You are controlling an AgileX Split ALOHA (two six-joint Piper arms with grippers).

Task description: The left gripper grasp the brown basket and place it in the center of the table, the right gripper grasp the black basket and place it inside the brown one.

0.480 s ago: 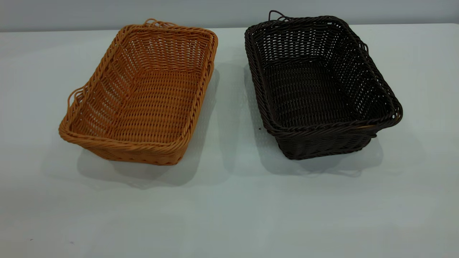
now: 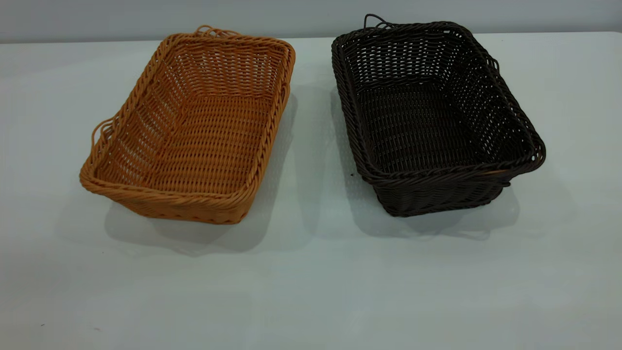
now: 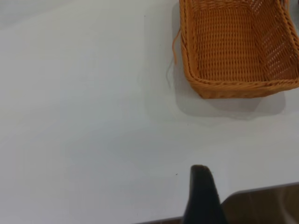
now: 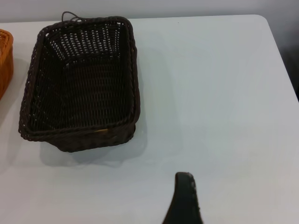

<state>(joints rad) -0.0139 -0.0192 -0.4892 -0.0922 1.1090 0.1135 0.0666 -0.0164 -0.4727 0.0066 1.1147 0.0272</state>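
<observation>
1. Nearest in each wrist view: a single dark fingertip of the left gripper (image 3: 202,196) and of the right gripper (image 4: 184,200), both above the table (image 2: 311,282) near its edge, well apart from either basket; cannot tell whether either pair of fingers is apart or together.
2. Farther on: the brown basket (image 2: 192,126), flat on the table, upright, empty, untouched.
3. Just beside the brown basket, with a strip of bare table between: the black basket (image 2: 432,116), likewise upright, empty, untouched, its loop handle at the far end.
</observation>
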